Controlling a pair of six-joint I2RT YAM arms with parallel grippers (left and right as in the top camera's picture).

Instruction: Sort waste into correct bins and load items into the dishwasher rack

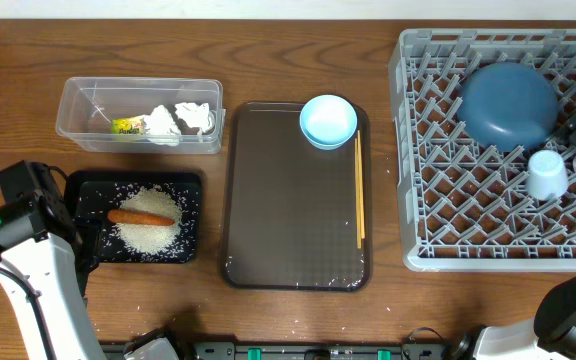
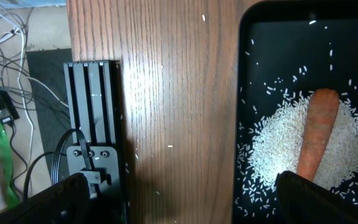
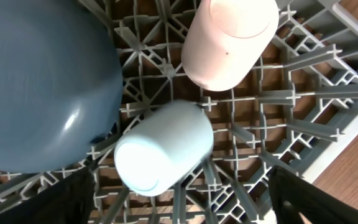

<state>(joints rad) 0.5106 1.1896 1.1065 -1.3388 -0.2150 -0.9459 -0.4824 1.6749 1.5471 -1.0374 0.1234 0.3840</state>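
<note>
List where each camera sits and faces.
Overhead: fixed above the table, facing straight down; left arm shows lower left.
Left wrist: beside the black tray, facing down at carrot on rice; left fingers at bottom corners.
Right wrist: over the rack, facing down at white cup; right fingers at bottom corners.
Shared: overhead and right wrist both show that cup.

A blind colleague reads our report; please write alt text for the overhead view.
A grey dishwasher rack at right holds a dark-blue dish and a white cup; a light-blue bowl and chopsticks lie on the brown tray at centre. At left, a black tray holds rice and a carrot, and a clear tub holds tissues and a wrapper.
</note>
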